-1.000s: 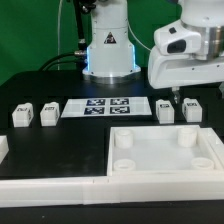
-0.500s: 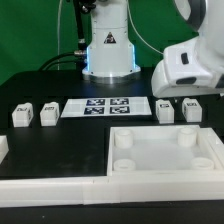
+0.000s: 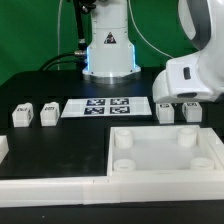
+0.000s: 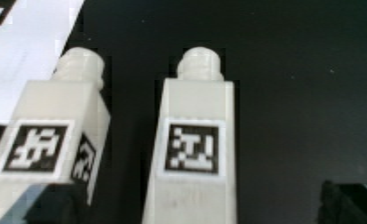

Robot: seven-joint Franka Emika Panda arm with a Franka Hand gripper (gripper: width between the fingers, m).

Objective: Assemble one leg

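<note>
The leg (image 4: 198, 135) is lying on the black desk (image 3: 60, 140), marker face up. It is sitting dead centre in the wrist view, with a twin leg (image 4: 59, 120) just beside it and not touching. The fingers (image 4: 354, 200) are showing as two dark blurs well apart, one to either side of the leg's near end, and they are gripping nothing yet.

Compared with a second ago, the arm's white housing (image 3: 192, 78) is sitting lower at the exterior view's right. It is now hanging right over the pair of legs there and close to their tops, where both were standing clear before. So the arm looks to be lining up for the pick, with a further descent around the leg seemingly next. Which leg of that pair it is, I cannot tell from the exterior view.

The marker board (image 3: 105, 107), the white panel (image 3: 165, 172) and the two far legs (image 3: 22, 116) are sitting exactly where they were.
</note>
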